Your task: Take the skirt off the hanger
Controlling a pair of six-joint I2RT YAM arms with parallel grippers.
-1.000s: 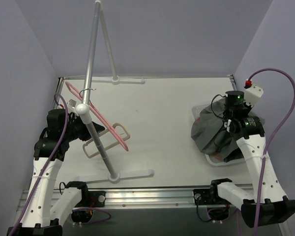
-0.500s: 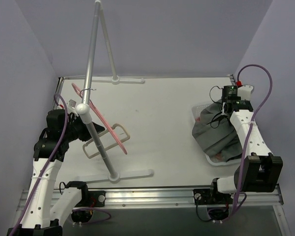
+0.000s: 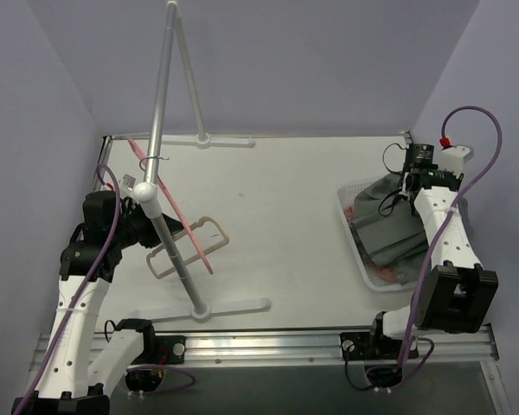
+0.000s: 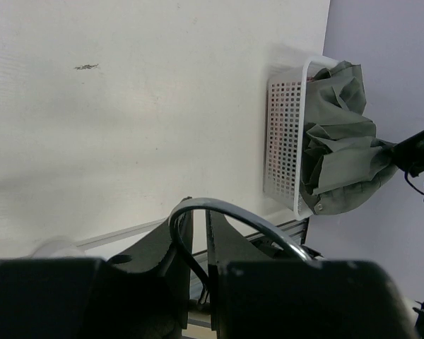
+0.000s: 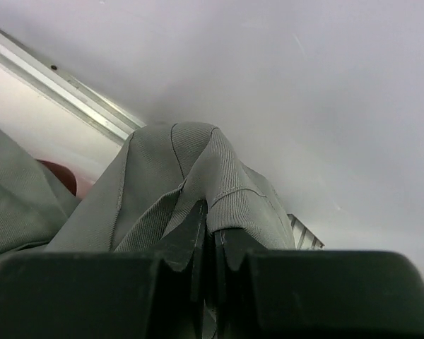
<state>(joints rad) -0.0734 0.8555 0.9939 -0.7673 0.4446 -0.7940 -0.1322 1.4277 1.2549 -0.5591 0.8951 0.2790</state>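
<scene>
The grey skirt (image 3: pixel 389 226) is off the hanger and lies bunched in a white basket (image 3: pixel 349 226) at the right. My right gripper (image 3: pixel 401 194) is shut on a fold of it (image 5: pixel 198 162), the jaws pinching the cloth (image 5: pixel 212 212). The pink hanger (image 3: pixel 183 226) hangs bare from the rack rod (image 3: pixel 158 104) at the left. My left gripper (image 3: pixel 166 228) is beside it, and its jaws (image 4: pixel 198 215) are closed on a beige hanger's metal hook (image 4: pixel 233 210). The basket and skirt also show in the left wrist view (image 4: pixel 339 141).
A silver clothes rack stands on two T-shaped feet (image 3: pixel 229 307) across the left half of the table. The beige hanger (image 3: pixel 209 232) hangs from my left gripper, above the table. The purple walls stand close on both sides.
My right gripper has carried the skirt toward the back right, and the cloth has sunk lower into the basket. The pink hanger has swung a little. The left arm has held still.
</scene>
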